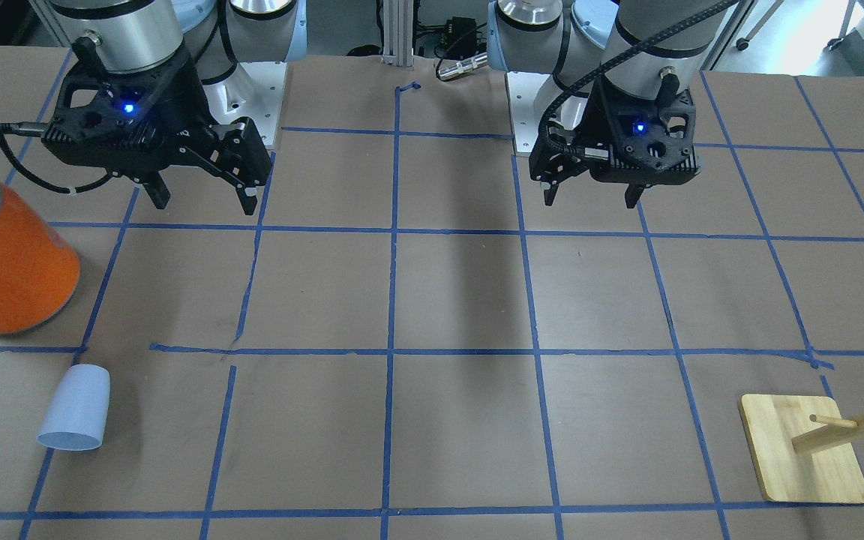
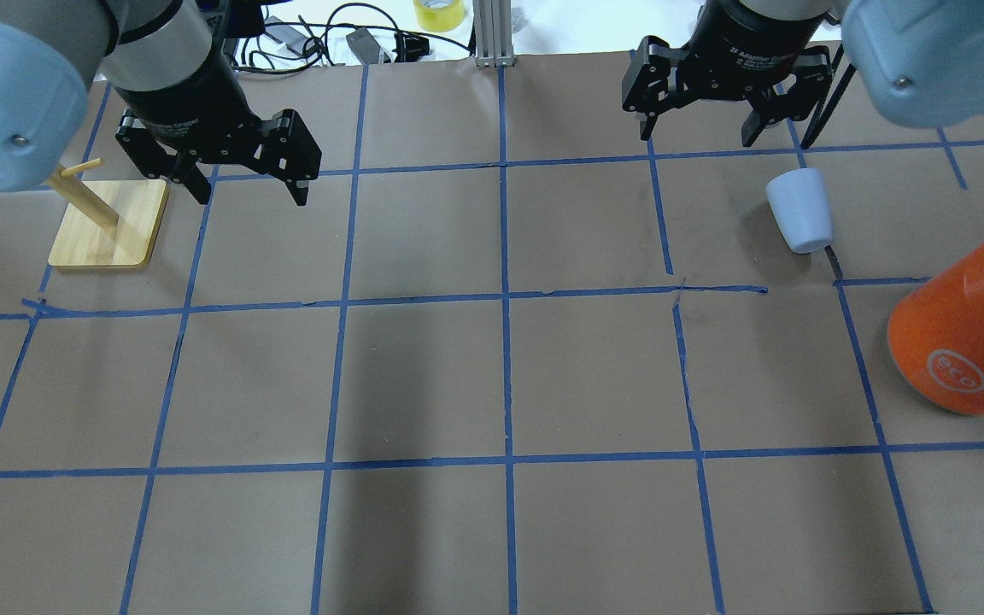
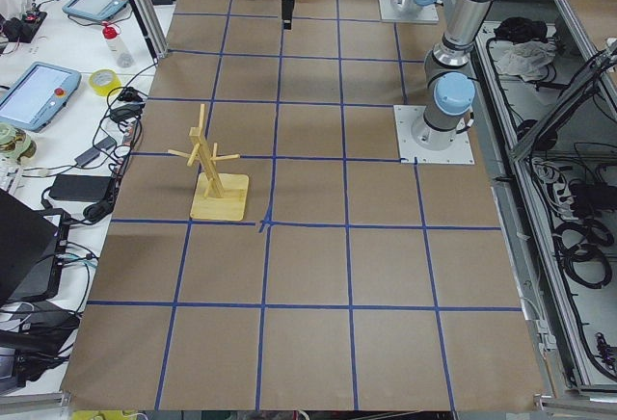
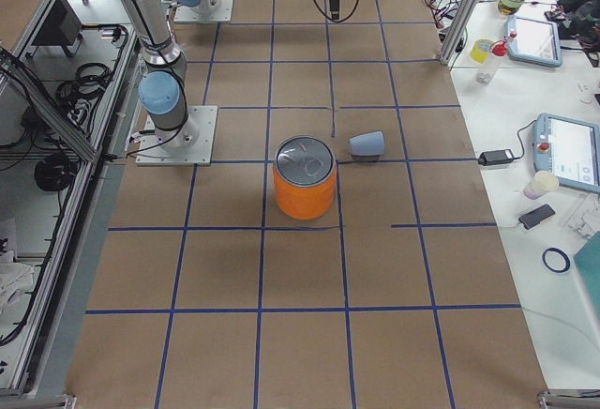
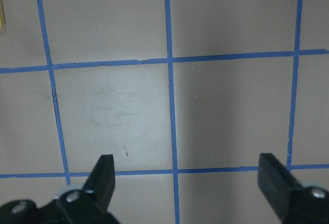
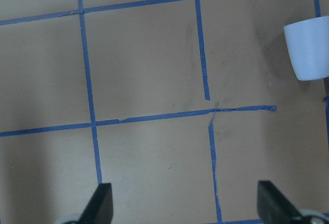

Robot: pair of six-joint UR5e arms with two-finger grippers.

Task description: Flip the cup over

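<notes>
Brown paper covers the table (image 2: 424, 384), marked off into squares by blue tape lines (image 2: 505, 342). The orange can (image 4: 305, 184) stands upright on it, grey lid up. The cup (image 2: 799, 209) lies on its side near the can but apart from it, on the side away from the arm bases and a little toward the table's middle. Its wider end points away from the bases, and its inside does not show. A torn, crooked stretch of tape (image 2: 680, 290) runs just past the cup, further from the can.

The right gripper (image 2: 699, 137) hangs above the paper beyond the cup from the can, its fingers spread wide with nothing between them. Its wrist camera catches the cup at the edge of the view. The left gripper (image 2: 250, 197) hangs well apart from the can, toward the opposite end of the table. It is likewise spread wide and empty, over bare squares. A wooden peg stand (image 2: 108, 222) rises from a flat base at that far end, just beside the left gripper in the overhead view. Soft dark shadows fall across the middle squares.

Past the table's long edge on the cup's side of the can, a white bench (image 4: 525, 109) carries teach pendants (image 4: 572, 151), a yellow tape roll (image 3: 103, 80) and loose leads. On the can's other side, behind the arm bases, black cables (image 4: 56, 170) coil in a trough.
</notes>
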